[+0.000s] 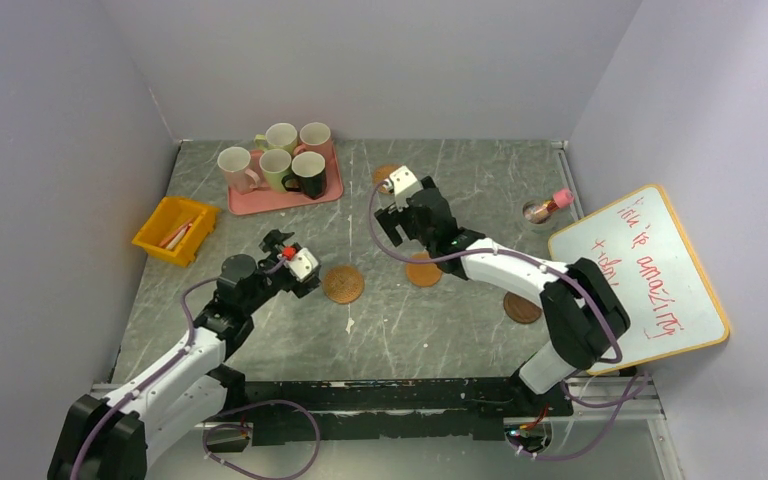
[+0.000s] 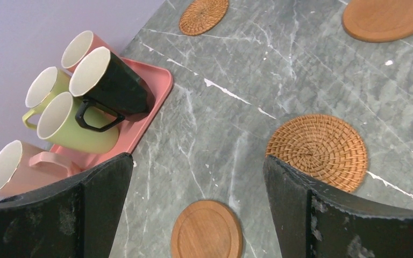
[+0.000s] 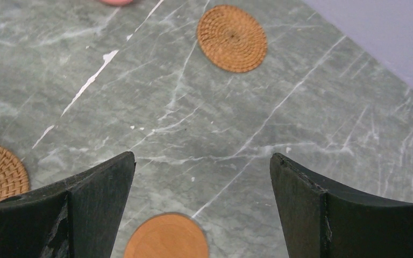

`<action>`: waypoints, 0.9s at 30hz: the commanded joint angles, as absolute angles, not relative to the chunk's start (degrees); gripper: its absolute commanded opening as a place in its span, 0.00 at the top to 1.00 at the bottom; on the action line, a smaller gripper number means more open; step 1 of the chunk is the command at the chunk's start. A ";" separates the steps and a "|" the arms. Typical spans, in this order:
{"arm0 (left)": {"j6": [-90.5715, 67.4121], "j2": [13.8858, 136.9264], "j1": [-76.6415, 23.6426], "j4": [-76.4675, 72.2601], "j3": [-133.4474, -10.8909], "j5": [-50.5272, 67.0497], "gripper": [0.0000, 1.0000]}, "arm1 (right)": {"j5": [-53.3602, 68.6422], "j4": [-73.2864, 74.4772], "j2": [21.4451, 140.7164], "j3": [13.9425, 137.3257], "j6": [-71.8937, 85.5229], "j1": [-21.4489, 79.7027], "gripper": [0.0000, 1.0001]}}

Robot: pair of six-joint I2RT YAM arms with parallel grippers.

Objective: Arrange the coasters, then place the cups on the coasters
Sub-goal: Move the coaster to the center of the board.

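Five cups point(image 1: 280, 160) crowd a pink tray point(image 1: 260, 203) at the far left of the table point(image 1: 440, 340). Coasters point(image 1: 343, 284) lie scattered across its middle.

The only writing is on the whiteboard point(image 1: 640, 275), which leans at about three o'clock from the middle of the tabletop point(image 1: 410, 330) in the top view. It is red marker handwriting in two or three lines, turned sideways to the camera. The longest line seems to read "is amazing". The rest is too small and slanted to read.

Grey marbled tabletop point(image 1: 440, 330); plain pale walls point(image 1: 360, 60) on three sides; even diffuse light.
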State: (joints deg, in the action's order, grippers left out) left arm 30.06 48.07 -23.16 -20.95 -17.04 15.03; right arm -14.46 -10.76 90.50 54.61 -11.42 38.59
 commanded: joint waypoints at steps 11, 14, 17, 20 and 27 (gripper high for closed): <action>25.97 51.57 -22.30 -33.11 -15.73 0.17 0.04 | -17.40 -15.40 82.57 53.69 -12.04 37.45 0.00; 25.46 52.34 -21.75 -33.94 -15.89 0.09 0.04 | -18.06 -16.02 82.06 53.36 -12.21 37.40 0.00; 25.06 53.25 -21.18 -34.43 -16.07 -1.67 0.04 | -18.32 -16.19 81.83 53.26 -12.38 37.27 0.00; 24.79 54.38 -20.79 -34.37 -16.47 -1.58 0.04 | -19.39 -16.00 82.44 53.56 -13.02 37.06 0.00; 24.74 54.95 -20.48 -34.37 -16.58 -1.17 0.04 | -20.25 -15.79 84.79 54.00 -13.06 36.32 0.00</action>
